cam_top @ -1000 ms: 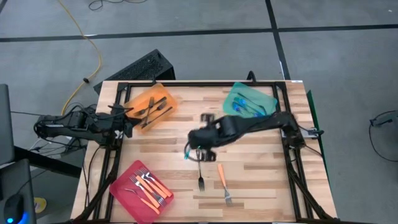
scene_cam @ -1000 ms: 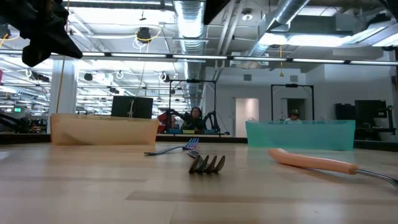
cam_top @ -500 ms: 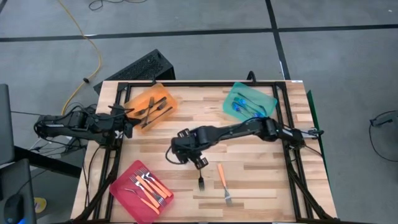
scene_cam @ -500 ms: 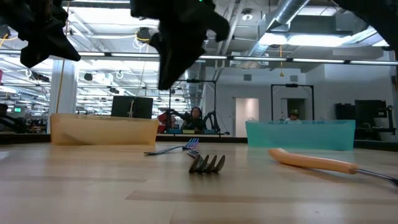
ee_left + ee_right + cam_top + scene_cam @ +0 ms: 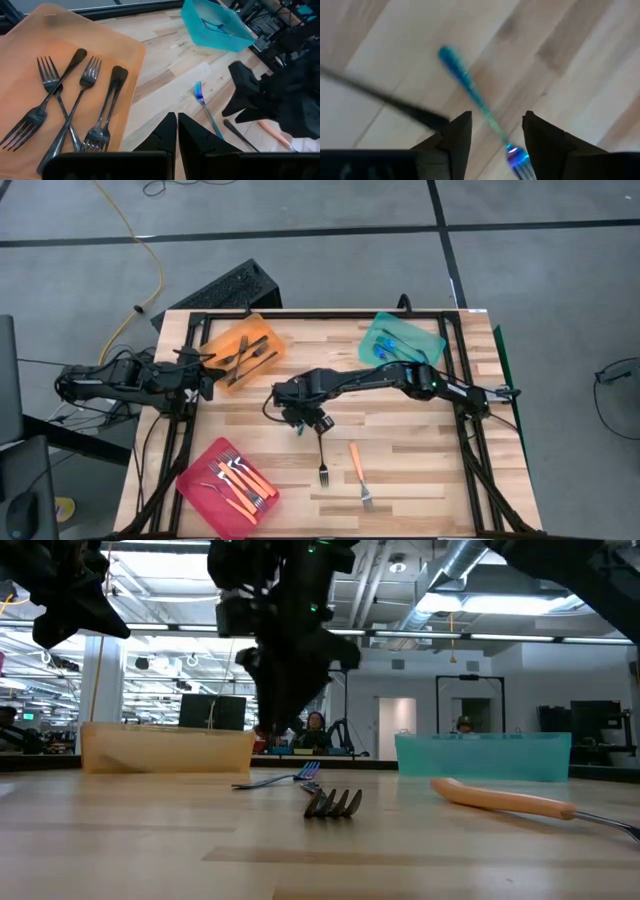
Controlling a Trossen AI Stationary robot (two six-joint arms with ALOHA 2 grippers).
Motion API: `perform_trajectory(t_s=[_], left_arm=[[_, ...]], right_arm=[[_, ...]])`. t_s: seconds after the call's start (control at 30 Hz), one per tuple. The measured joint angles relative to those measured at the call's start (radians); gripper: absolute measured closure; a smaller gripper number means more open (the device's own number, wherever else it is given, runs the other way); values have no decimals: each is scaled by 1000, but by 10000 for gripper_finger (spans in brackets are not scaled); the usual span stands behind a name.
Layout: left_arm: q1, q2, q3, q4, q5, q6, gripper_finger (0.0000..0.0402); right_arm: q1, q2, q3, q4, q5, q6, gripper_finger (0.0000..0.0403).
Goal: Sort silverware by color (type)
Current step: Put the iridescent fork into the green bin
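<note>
My right gripper is open, low over the table's middle, pointing down. A blue-handled fork lies flat on the wood under it, between the two fingers and apart from them; it also shows in the low view. A dark fork and an orange-handled fork lie nearer the table's near edge. My left gripper is shut and empty, waiting by the orange tray at the far left.
The orange tray holds several dark forks. The teal tray at the far right holds blue forks. The pink tray at the near left holds orange-handled forks. The dark fork's handle lies close beside the blue fork.
My right gripper has gone toward the table's left edge and come down over the blue fork, its fingers opening wider. The forks on the table have not moved.
</note>
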Motion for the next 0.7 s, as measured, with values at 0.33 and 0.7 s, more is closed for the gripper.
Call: perform_trajectory(t_s=[0.33, 0.7], left_arm=[[0, 0, 0, 0, -50, -22, 401], [0, 0, 0, 0, -88, -48, 401]], right_arm=[[-8, -7, -72, 56, 2, -121, 216], [-22, -6, -236, 224, 82, -153, 225]])
